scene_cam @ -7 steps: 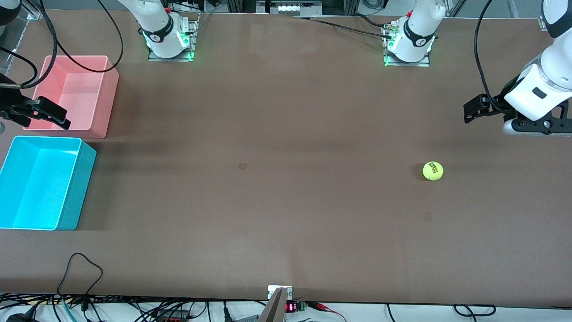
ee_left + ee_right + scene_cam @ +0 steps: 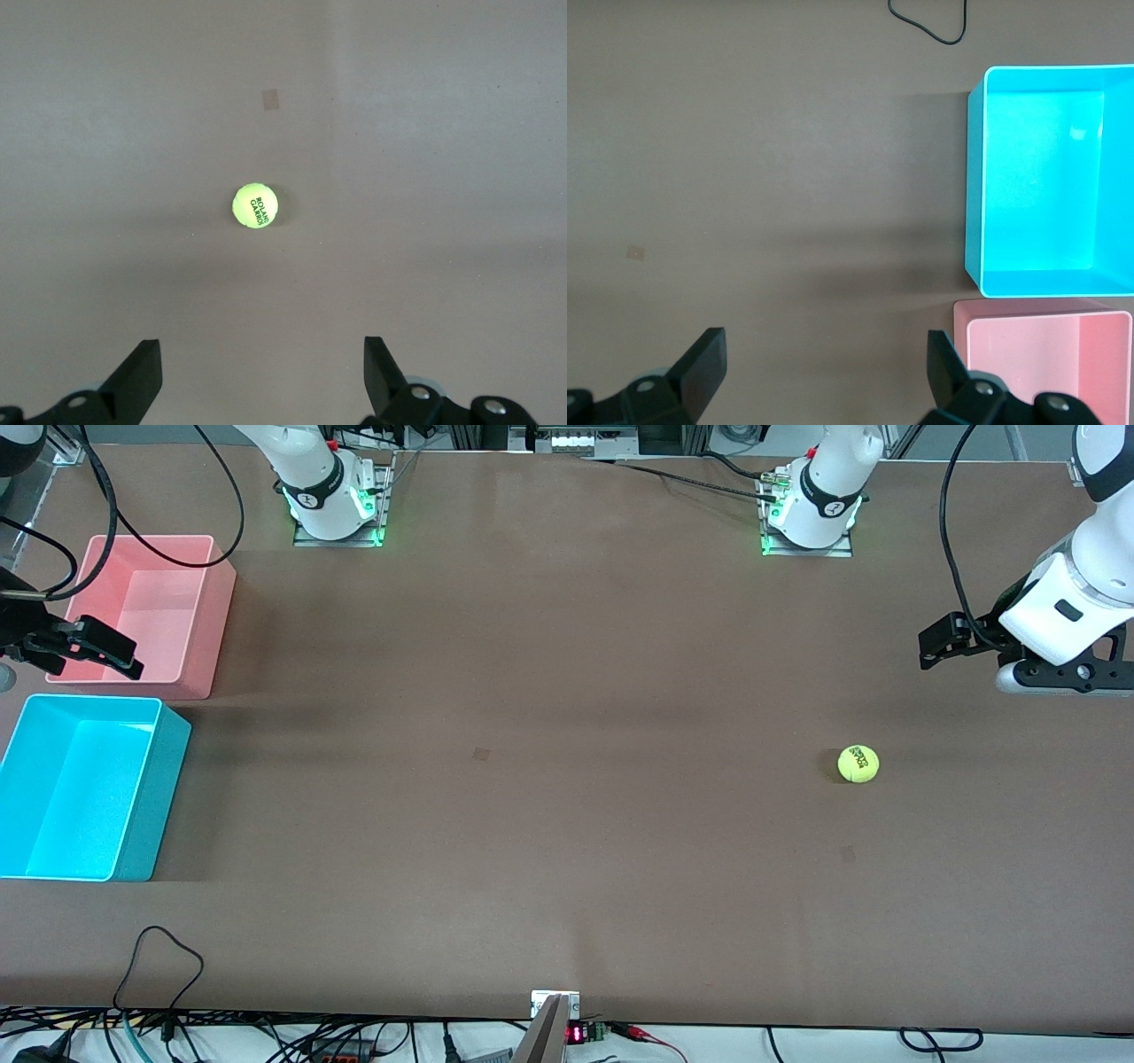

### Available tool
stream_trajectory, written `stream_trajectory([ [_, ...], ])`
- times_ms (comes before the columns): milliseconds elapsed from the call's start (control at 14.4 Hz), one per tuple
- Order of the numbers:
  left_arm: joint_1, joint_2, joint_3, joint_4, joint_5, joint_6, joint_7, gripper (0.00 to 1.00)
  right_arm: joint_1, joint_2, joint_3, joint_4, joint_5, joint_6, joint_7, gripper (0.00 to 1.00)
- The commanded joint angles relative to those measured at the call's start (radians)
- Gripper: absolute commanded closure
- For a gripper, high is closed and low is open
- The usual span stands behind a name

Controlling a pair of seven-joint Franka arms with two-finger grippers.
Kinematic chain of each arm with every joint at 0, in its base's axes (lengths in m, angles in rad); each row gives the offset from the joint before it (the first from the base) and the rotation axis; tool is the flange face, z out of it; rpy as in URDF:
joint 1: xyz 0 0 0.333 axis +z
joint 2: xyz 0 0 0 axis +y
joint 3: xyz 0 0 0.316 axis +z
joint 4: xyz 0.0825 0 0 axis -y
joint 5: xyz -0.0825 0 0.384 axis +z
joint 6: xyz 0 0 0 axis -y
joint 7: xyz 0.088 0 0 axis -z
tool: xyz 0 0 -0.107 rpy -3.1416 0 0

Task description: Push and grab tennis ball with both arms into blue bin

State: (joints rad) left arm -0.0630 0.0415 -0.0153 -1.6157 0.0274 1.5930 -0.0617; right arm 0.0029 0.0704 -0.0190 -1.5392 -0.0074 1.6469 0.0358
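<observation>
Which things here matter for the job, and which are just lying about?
For the job: fuzzy yellow-green tennis ball; cyan plastic open-top bin; left gripper, open; right gripper, open.
Lying about: pink plastic bin; loose black cable.

We see a small fuzzy yellow-green tennis ball (image 2: 858,763) with dark lettering at the frame's right-centre; the open, empty cyan plastic bin (image 2: 152,793) sits lower left.
</observation>
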Motion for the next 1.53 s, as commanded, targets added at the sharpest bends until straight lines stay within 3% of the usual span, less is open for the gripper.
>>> stream_trajectory([
  [0,0.002,0.014,0.0,0.027,-0.017,-0.014,-0.003,0.0,-0.004,-0.018,0.005,-0.016,0.009,0.011,0.009,0.0],
  [555,-0.001,0.009,-0.008,0.028,-0.011,-0.018,0.011,0.01,-0.004,0.012,0.01,-0.016,0.012,-0.006,0.006,0.0],
  [624,-0.001,0.009,-0.014,0.028,-0.011,-0.019,0.011,0.11,-0.004,0.023,0.01,-0.016,0.012,-0.006,0.0,0.0],
  [763,0.005,0.009,-0.02,0.03,-0.012,-0.039,0.016,0.55,-0.004,0.028,0.01,-0.018,0.01,-0.016,0.001,0.0],
  [971,0.005,0.009,-0.02,0.033,-0.012,-0.047,0.016,0.82,0.0,0.043,0.011,-0.019,0.01,-0.029,-0.001,0.0],
  [1179,0.005,0.011,-0.02,0.033,-0.011,-0.071,0.016,0.94,0.009,0.068,0.013,-0.021,0.01,-0.03,-0.008,0.0],
  [1456,0.003,0.017,-0.02,0.03,-0.015,-0.103,0.016,0.95,0.037,0.089,0.014,-0.027,0.006,-0.099,-0.011,0.0],
])
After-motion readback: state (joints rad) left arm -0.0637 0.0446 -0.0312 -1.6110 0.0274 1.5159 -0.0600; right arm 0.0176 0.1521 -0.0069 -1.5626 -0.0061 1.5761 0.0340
